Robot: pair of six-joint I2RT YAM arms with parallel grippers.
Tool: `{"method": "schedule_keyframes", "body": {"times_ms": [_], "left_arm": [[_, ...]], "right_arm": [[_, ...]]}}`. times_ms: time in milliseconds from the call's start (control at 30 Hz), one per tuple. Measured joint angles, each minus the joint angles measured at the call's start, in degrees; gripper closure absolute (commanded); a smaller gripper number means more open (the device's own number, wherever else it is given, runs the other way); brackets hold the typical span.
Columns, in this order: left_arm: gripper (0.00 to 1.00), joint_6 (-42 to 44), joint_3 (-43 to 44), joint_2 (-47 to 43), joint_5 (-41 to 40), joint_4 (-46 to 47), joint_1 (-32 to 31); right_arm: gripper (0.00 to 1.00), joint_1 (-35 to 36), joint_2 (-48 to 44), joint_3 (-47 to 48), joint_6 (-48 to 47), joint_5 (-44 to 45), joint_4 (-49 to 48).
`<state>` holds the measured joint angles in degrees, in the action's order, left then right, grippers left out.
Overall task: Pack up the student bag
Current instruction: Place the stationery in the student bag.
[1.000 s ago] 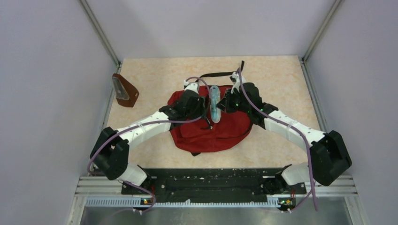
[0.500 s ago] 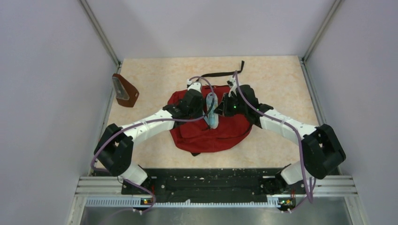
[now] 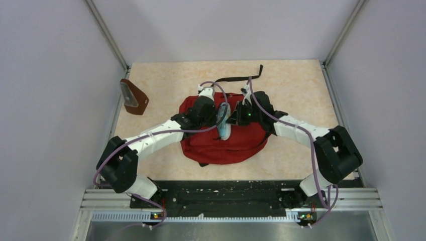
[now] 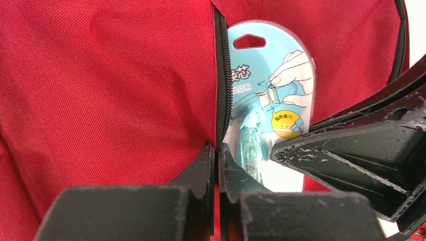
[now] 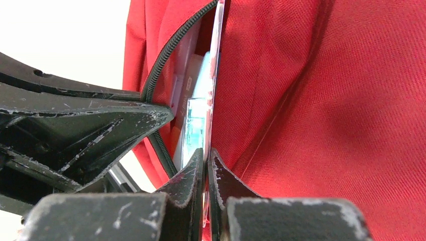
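Mid-table in the top view, the bag (image 3: 221,145) is lying flat on the mottled beige table (image 3: 301,85), with a blue pack (image 3: 222,123) standing edge-on at its open zip. A brown pouch (image 3: 133,98) is sitting well apart at upper left, a black strap (image 3: 241,78) is trailing toward the far edge, and plain lilac walls (image 3: 50,100) are closing the cell in. Through the left wrist view, the left gripper (image 4: 217,160) is clenching the zipper edge at bottom centre, with the pack sitting partly inside the slit. Through the right wrist view, the right gripper (image 5: 207,163) is pinching the pack's card edge at the opening. Packing looks to be under way: this pack is going in, while the pouch and the zipping are likely remaining.
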<state>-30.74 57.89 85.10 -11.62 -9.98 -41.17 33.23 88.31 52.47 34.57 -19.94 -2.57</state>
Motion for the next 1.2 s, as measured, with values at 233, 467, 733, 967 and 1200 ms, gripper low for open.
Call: {"method": "schedule_keyframes", "body": {"times_ms": [233, 467, 733, 967, 1200], "left_arm": [[1.00, 0.9, -0.1, -0.1, 2.4, 0.3, 0.2], [1.00, 0.4, -0.3, -0.1, 6.7, 2.3, 0.4], [1.00, -1.0, -0.4, -0.1, 8.0, 3.0, 0.5], [1.00, -1.1, -0.4, -0.1, 8.4, 3.3, 0.7], [0.87, -1.0, -0.4, -0.1, 8.0, 3.3, 0.7]], "right_arm": [[1.00, 0.0, 2.9, 0.7, 2.6, -2.8, -2.8], [1.00, 0.0, 10.2, 2.7, 6.1, -3.1, -6.8], [1.00, 0.0, 12.0, 2.6, 13.4, -0.9, -15.2], [1.00, 1.5, 15.0, 0.4, 18.3, 4.0, -23.5], [0.68, 3.7, 16.2, 0.4, 17.6, 8.1, -24.7]]}}
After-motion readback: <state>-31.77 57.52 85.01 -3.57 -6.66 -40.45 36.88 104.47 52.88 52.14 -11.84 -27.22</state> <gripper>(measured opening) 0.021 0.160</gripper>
